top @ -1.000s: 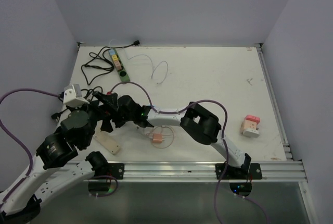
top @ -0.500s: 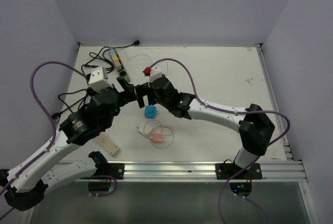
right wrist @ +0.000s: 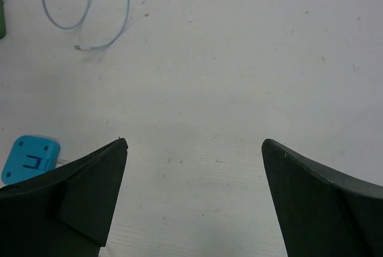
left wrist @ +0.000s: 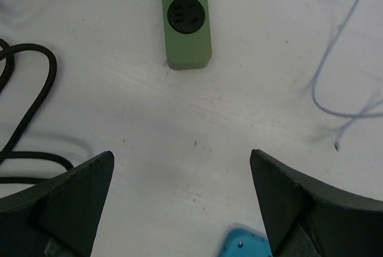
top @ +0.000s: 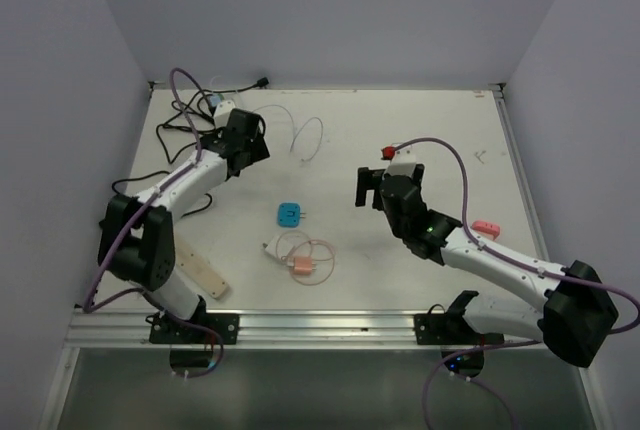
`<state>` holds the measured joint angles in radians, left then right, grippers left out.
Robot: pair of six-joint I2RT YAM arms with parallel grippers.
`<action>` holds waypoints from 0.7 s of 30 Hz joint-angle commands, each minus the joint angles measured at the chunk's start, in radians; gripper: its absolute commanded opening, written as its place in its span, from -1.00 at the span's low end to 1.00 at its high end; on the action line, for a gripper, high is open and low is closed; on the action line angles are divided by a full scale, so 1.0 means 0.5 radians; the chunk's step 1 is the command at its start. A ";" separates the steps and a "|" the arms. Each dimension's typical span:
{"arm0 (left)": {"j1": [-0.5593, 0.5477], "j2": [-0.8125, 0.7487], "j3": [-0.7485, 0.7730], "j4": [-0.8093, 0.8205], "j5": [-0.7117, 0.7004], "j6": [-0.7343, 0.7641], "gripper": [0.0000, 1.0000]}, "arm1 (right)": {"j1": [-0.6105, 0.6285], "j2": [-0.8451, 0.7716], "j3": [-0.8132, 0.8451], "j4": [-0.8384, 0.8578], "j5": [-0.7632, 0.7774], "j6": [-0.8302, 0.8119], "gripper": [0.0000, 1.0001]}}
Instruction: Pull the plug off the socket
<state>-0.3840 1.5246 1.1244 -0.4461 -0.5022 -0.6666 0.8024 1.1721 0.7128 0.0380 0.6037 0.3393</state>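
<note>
Judging unplugging done: small blue square plastic plug [top: 289,214] loose on white tabletop [top: 420,130], apart from green plastic power strip [left wrist: 187,30]. Left gripper [left wrist: 182,167] jaws wide, empty, nr strip's end; right gripper [right wrist: 194,149] likewise spread, nothing held, clear of plug.

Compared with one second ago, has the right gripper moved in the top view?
Yes. The right gripper went rightward: it was left of the orange charger, now it is right of it, jaws open.
</note>
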 commanded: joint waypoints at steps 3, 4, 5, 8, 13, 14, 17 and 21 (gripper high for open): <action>0.261 0.558 0.481 0.175 0.154 0.054 0.93 | -0.080 -0.123 -0.158 0.289 0.115 -0.007 0.98; 0.295 0.723 0.552 0.159 0.170 0.051 0.92 | -0.092 -0.129 -0.165 0.292 0.066 0.008 0.98; 0.344 0.800 0.686 0.147 0.185 0.060 0.90 | -0.105 -0.132 -0.168 0.304 0.045 0.015 0.97; 0.406 1.049 0.916 0.159 0.198 0.097 0.85 | -0.129 -0.117 -0.186 0.317 0.002 0.036 0.98; 0.473 1.374 1.205 0.049 0.234 0.109 0.71 | -0.151 -0.092 -0.183 0.314 -0.032 0.048 0.98; 0.486 1.399 1.242 0.039 0.237 0.115 0.63 | -0.154 -0.095 -0.183 0.317 -0.041 0.051 0.98; 0.495 1.427 1.218 0.045 0.259 0.121 0.41 | -0.163 -0.089 -0.180 0.317 -0.072 0.055 0.97; 0.495 1.363 1.108 0.092 0.323 0.131 0.10 | -0.166 -0.086 -0.165 0.311 -0.118 0.052 0.97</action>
<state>-0.1436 2.2387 1.6936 -0.4160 -0.3744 -0.6205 0.7238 1.1301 0.6258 0.1440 0.5610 0.3500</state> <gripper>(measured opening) 0.584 0.986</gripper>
